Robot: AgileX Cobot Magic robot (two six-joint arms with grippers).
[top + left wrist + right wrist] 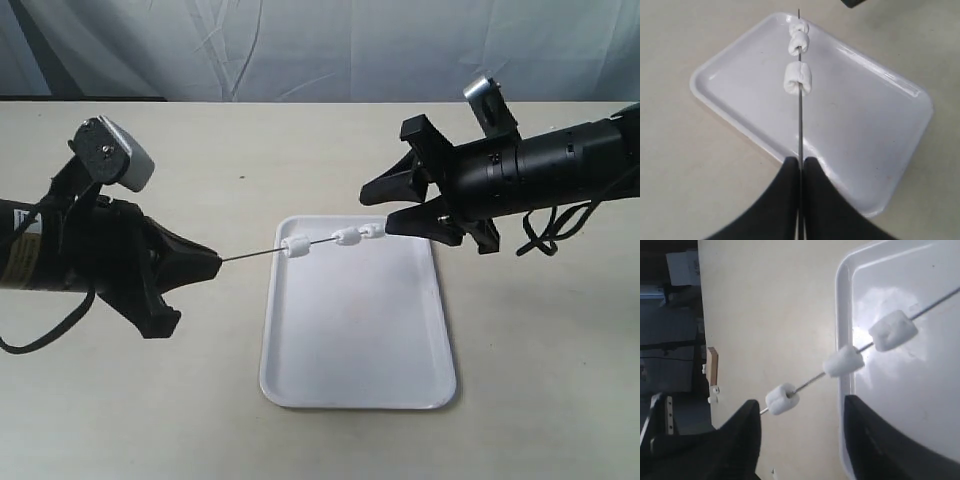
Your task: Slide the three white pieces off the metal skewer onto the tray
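The metal skewer [260, 254] is held level above the far end of the white tray [355, 340], with my left gripper [215, 262] shut on its near end. In the left wrist view the rod [799, 125] runs straight out from the closed jaws of this gripper [800, 161]. The three white pieces [296, 246] [346, 238] [372, 231] are all threaded on it. My right gripper [801, 405] stands open at the skewer's free tip. The end piece [782, 399] sits just in front of its fingers, close to one of them, and nothing is pinched.
The tray lies on a beige table [150, 400] with a pale cloth backdrop [300, 45] beyond the far edge. In the right wrist view the table's edge [700, 340] drops away beside a small wooden fitting [712, 365].
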